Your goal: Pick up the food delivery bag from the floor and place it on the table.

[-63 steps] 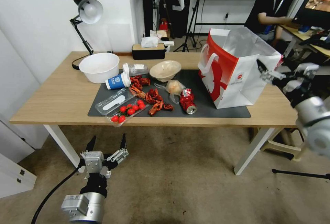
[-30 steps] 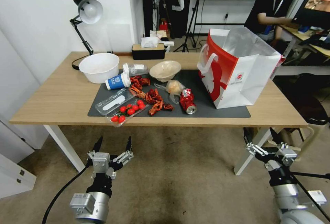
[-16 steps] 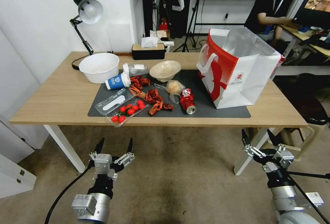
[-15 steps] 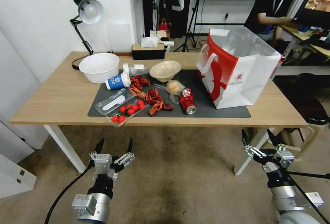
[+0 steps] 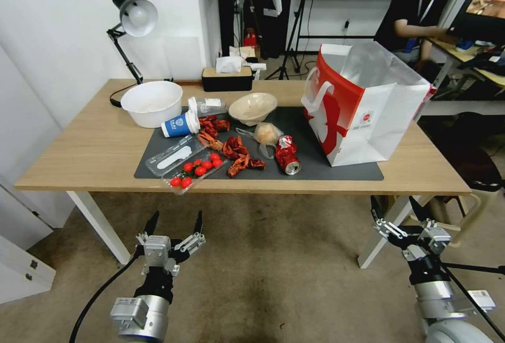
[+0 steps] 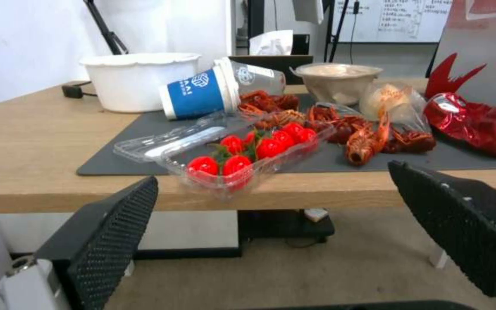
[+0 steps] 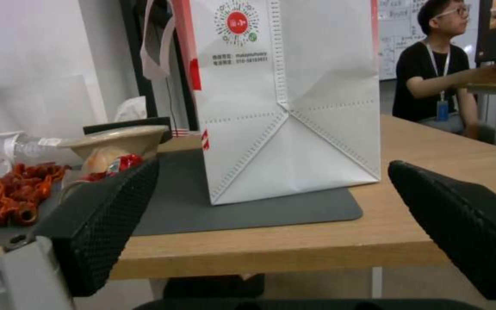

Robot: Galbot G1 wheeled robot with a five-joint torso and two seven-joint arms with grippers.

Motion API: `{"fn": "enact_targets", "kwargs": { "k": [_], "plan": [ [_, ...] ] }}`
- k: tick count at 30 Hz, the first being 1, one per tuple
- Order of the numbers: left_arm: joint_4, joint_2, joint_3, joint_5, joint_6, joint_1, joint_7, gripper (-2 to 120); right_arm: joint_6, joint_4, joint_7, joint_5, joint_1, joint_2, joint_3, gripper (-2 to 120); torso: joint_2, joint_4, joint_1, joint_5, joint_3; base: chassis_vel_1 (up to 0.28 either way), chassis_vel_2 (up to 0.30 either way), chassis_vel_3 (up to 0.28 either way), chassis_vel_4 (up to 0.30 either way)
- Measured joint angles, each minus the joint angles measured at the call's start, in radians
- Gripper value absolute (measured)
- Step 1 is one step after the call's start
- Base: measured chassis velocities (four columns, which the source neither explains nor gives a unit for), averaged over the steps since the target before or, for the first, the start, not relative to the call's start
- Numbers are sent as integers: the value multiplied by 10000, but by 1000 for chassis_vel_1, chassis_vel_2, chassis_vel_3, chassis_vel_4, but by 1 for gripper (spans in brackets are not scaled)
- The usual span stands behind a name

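1. The right gripper point(image 5: 395, 215) has dropped from beside the bag point(image 5: 363, 103) and is hanging low, fingers spread, holding nothing.
2. The bag is standing upright on the surface point(image 5: 94, 148); placement looks complete.
3. The left gripper point(image 5: 175, 222) is waiting low, fingers spread.

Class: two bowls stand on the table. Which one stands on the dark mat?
The smaller beige bowl, at the dark grey mat's far edge. The large white bowl stands on the bare wood of the table, beside the lamp.

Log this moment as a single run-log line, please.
food delivery bag: upright on table mat | left claw: open, low before table | right claw: open, low before table
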Motion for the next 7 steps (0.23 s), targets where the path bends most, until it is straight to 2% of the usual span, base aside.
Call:
{"fn": "enact_targets", "kwargs": {
  "k": [7],
  "plan": [
    [-105, 20, -23, -68, 43, -25, -52, 100, -54, 39, -3, 42, -21, -5, 12, 100, 0, -1, 1, 0, 0, 0, 0, 0, 0]
  ]
}}
